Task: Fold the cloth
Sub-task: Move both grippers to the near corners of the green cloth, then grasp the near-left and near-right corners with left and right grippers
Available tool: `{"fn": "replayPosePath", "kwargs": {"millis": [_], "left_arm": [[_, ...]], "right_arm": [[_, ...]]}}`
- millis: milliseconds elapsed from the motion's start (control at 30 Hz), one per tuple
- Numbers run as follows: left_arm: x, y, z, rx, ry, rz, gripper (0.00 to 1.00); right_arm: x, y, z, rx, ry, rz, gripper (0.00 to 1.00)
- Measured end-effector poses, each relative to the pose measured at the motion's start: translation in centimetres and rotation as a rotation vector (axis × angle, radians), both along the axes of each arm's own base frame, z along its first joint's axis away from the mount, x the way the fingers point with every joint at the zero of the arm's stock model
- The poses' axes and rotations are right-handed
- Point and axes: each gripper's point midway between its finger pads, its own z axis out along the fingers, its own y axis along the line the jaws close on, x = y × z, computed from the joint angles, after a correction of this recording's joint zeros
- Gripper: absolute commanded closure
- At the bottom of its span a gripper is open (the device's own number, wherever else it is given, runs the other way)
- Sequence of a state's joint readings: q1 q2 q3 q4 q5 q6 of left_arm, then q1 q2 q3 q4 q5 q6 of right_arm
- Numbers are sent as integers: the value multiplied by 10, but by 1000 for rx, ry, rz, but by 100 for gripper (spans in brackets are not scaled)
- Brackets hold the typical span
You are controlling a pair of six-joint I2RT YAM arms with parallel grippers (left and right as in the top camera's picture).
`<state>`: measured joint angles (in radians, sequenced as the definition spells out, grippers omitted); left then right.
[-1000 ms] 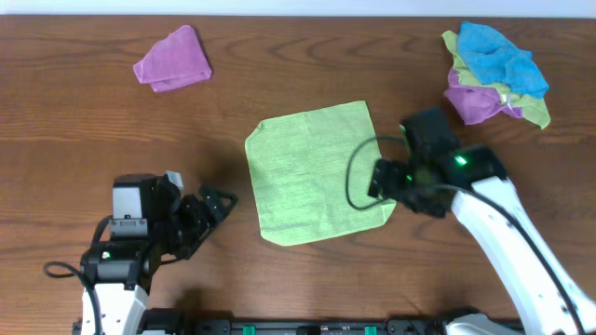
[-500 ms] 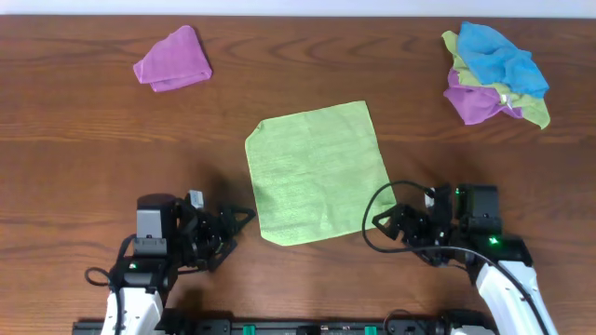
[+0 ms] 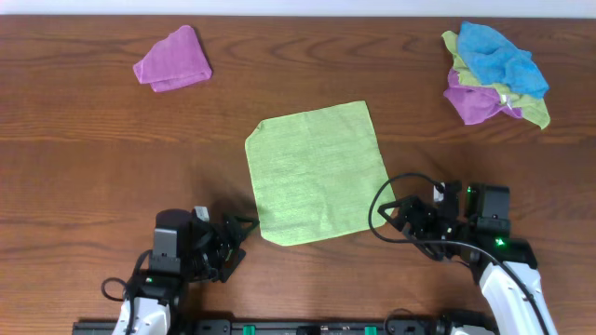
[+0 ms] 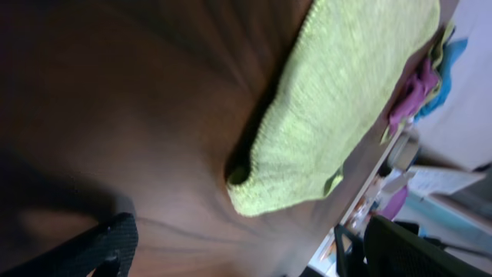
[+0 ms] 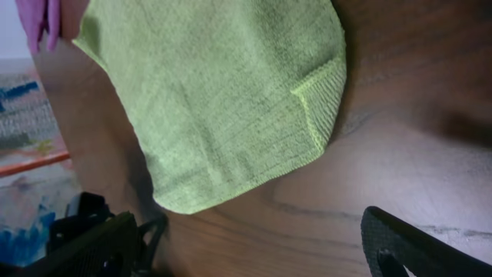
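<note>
The green cloth lies flat and unfolded at the centre of the frame; the corner-approach step is judged to be in hand. The left gripper and right gripper are held low, jaws spread and empty, each beside 1 lower corner. Next, both corners must be pinched, then lifted.
</note>
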<state>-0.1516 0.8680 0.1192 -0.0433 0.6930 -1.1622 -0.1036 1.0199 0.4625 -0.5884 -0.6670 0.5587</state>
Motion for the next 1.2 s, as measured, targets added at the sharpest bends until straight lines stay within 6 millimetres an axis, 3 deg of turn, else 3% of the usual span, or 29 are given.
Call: {"fn": "replayPosePath", "kwargs": {"millis": [400,800,933,1033,1200], "left_arm": [[8,-4,-1,2,-16,45,2],[30,-36,0,-51,-82,-24,0],[32,-44,-4,-70,-70,-40,24],[30,-46,-12,-68,-37,-44,34],[29,-46,-14,-66,-26,-44,31]], "right_arm": [[5,1,3,16,-8,-18,7],[6,1,4,17,-12,-20,7],[6,1,4,17,-12,-20,7],[6,0,4,17,-13,-20,6],[6,0,4,16,-13,-20,6]]}}
